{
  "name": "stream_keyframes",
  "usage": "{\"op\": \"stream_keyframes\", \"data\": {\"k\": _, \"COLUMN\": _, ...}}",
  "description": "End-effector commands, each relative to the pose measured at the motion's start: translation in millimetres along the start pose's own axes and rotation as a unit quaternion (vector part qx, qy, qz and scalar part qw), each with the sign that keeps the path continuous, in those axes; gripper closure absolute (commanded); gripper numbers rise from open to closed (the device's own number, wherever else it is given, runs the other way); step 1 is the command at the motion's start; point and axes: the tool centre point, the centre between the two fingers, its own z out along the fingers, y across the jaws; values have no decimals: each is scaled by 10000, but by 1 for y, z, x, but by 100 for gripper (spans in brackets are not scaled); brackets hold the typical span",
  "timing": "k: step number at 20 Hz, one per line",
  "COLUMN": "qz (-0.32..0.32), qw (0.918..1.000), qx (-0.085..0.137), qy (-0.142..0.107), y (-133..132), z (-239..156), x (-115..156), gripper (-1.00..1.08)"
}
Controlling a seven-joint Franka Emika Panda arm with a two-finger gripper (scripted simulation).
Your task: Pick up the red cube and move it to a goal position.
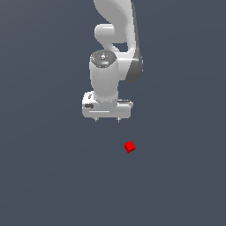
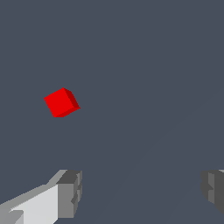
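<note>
Even, diffuse lighting in both rendered views; sharp focus throughout.

The slate-grey ground is flat and uniformly lit, with no glare and no cast shadows discernible. The arm (image 1: 108,66) shows soft shading, brighter on its upper surfaces and darker toward the exterior view's right. The red cube (image 2: 61,102) has one bright face and darker side faces. Edges look slightly jagged from low resolution. Neither view shows blur or edge distortion; the pincer (image 2: 140,194) fingers are crisp.
</note>
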Motion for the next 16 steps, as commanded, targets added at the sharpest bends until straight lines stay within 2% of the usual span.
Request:
{"op": "stream_keyframes", "data": {"k": 1, "qz": 0, "qw": 10000, "qx": 0, "qy": 0, "y": 0, "z": 0, "x": 0, "gripper": -92}}
{"op": "stream_keyframes", "data": {"k": 9, "qz": -213, "qw": 9998, "qx": 5, "qy": -5, "y": -9, "z": 14, "x": 8, "gripper": -92}}
{"op": "stream_keyframes", "data": {"k": 16, "qz": -752, "qw": 9972, "qx": 14, "qy": -16, "y": -32, "z": 48, "x": 25, "gripper": -92}}
